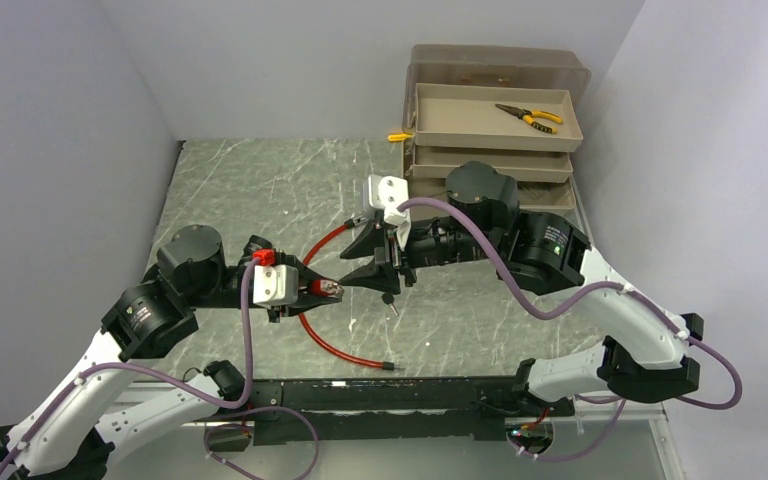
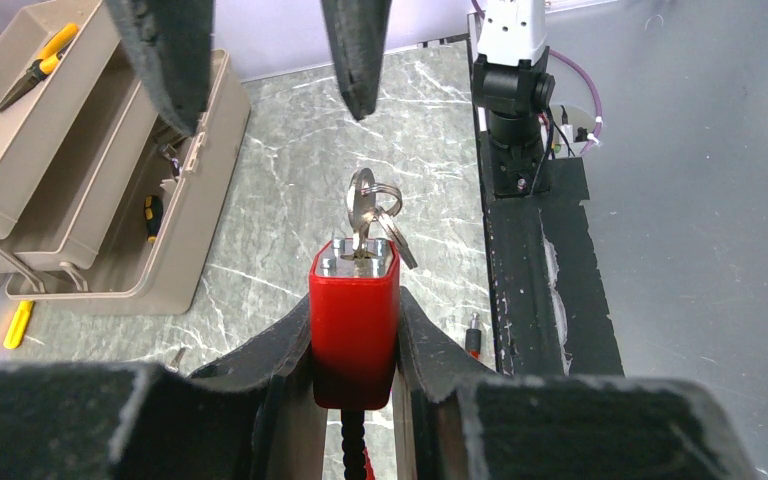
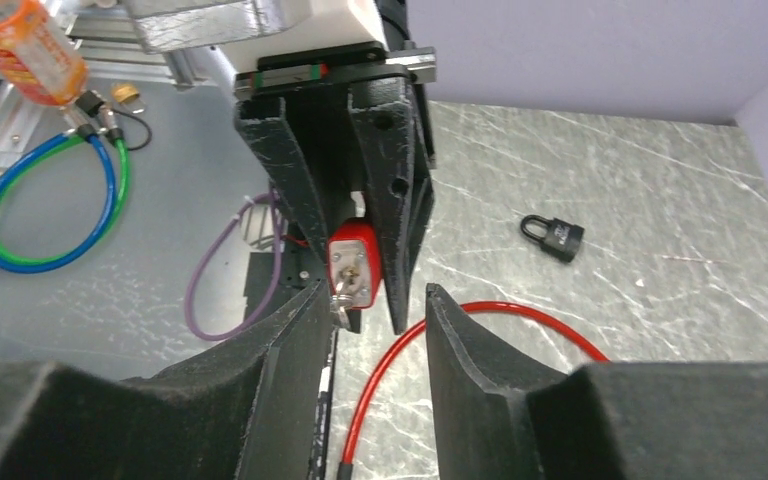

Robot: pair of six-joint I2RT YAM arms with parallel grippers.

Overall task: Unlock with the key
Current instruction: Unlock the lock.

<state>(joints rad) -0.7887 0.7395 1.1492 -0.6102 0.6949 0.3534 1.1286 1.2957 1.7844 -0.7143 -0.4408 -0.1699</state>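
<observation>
**Key seated in the held padlock, right gripper open just in front of it**

I am looking at two robot arms meeting over a marble-patterned table (image 1: 260, 190). My left gripper (image 1: 325, 290) is clamping the body of a red padlock (image 2: 354, 330), one finger pressing each side, holding it above the table near the middle. A red cable (image 1: 330, 345) is lying on the surface beneath the lock.

A key (image 2: 363, 215) is sitting in the keyhole on the lock's end face, with a key ring (image 2: 385, 200) hanging from its head. The key's long axis is pointing straight out of the lock, away from the left arm and toward the right one.

My right gripper (image 3: 375, 300) is facing that end of the lock with its fingers apart, gripping nothing. It is the nearer free gripper, close to the key but not touching it. In the right wrist view the key is lying between the open fingers, closer to one finger than the other, so I am judging that a small sideways correction comes before closing on the key head and turning.
</observation>
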